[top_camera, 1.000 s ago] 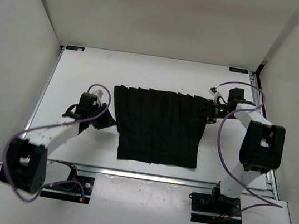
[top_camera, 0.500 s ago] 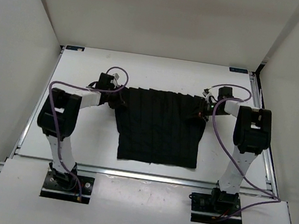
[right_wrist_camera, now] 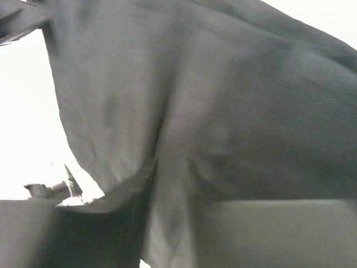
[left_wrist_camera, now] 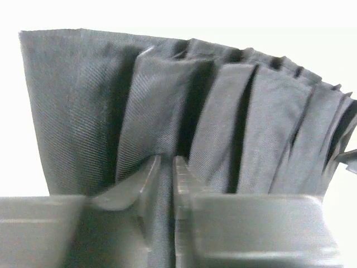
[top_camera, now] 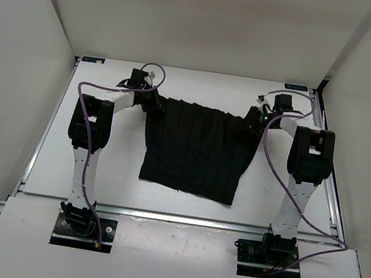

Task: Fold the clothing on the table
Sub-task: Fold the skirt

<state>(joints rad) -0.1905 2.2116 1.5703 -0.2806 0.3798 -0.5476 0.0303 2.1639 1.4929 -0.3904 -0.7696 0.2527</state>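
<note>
The left jaws are slightly open and opening over the clothing (left_wrist_camera: pixel 167 100), a pleat running down beneath the slit between them; the right jaws look the same, slightly open with no cloth held between them, though that view is soft and close.

From above, each pair is over one far corner of the garment, left corner to left jaws, right to right, so neither arm is the nearer one. The released edge runs left to right between them, and the rest of the black cloth trails from it toward the arm bases, pleats running far to near. The near hem lies skewed, lower on the right.

The garment sits mid-bench (top_camera: pixel 116 184), with bare white on both sides. My guess is that the jaws go to the near hem next. There is open room between the hem and the rail (top_camera: pixel 174 218), but little behind the jaws before the back wall (top_camera: pixel 202 29).
</note>
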